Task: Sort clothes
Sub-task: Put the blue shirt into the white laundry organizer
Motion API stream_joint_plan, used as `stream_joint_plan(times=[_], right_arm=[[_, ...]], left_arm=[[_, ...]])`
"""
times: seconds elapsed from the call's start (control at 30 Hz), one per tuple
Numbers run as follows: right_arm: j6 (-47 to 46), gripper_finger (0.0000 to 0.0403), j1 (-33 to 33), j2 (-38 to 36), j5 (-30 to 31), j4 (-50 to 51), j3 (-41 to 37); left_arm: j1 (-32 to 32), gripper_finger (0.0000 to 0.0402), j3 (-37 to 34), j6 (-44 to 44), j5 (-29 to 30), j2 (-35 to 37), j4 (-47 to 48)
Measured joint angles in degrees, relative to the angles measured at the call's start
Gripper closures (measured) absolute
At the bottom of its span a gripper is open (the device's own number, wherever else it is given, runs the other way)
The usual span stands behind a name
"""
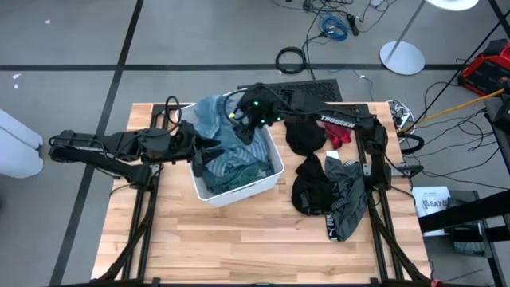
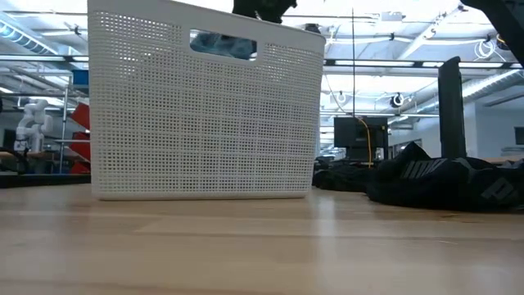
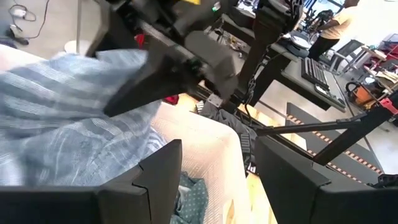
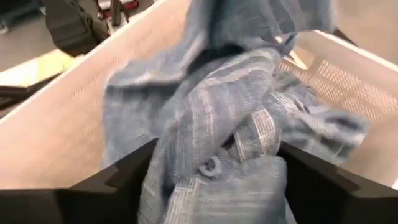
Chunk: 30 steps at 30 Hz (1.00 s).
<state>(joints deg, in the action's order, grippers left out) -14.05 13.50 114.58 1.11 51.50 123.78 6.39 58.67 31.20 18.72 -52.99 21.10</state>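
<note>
A white plastic bin (image 1: 275,177) stands mid-table with light blue striped clothes (image 1: 217,119) heaped in it and hanging over its far-left rim, and teal cloth (image 1: 239,171) lower down. My right gripper (image 1: 237,115) hovers above the bin's far end. Its fingers are open on either side of a bunched blue striped garment (image 4: 224,112). My left gripper (image 1: 197,156) is open at the bin's left wall, looking into the bin, with nothing held between its fingers (image 3: 155,180). Black, grey and red clothes (image 1: 327,191) lie on the table to the right. My right gripper points slanting down into the bin. The blue striped garment (image 4: 211,168) fills the gap between its open fingers. I cannot tell whether the fingers touch it. The garment's lower part rests on the heap in the bin.
A black garment (image 1: 305,135) and a red one (image 1: 341,134) lie at the far right. The dark pile (image 2: 442,180) sits right of the bin (image 2: 205,106). Bare wood lies along the table's near edge. Cables and stands are on the floor beyond the table.
</note>
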Motion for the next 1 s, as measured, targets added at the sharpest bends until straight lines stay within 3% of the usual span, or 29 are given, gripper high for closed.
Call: stream_joint_plan(times=[0.13, 0.33, 0.53, 0.63, 0.77, 1.0], right_arm=[[-1.01, 0.01, -0.66, 0.07, 0.01, 5.09, 0.92], [-1.36, 0.0104, -4.14, -0.7, 0.61, 6.23, 1.47], [-1.78, 0.0105, -7.4, -5.34, 7.2, 2.14, 1.44], [-1.76, 0.0105, -8.6, -8.41, 11.16, 0.69, 1.47], [-2.51, 0.0105, -9.58, -13.21, 12.43, -0.89, 1.47], [-4.29, 0.0105, -13.05, -21.3, 13.75, -3.25, 1.51]], left_arm=[[0.0, 0.019, 0.0, 0.02, 2.02, 0.0, 0.53], [-0.78, 0.019, 0.0, 0.0, 13.63, 0.02, 0.51], [-7.9, 0.019, 0.02, -0.02, 14.38, -0.95, 1.56], [-12.62, 0.019, 0.02, -0.04, 11.87, -2.05, 2.09], [-17.84, 0.019, 0.02, -2.89, 4.29, -4.03, 1.7], [-21.53, 0.019, 0.02, -5.44, -7.4, -11.74, -0.28]])
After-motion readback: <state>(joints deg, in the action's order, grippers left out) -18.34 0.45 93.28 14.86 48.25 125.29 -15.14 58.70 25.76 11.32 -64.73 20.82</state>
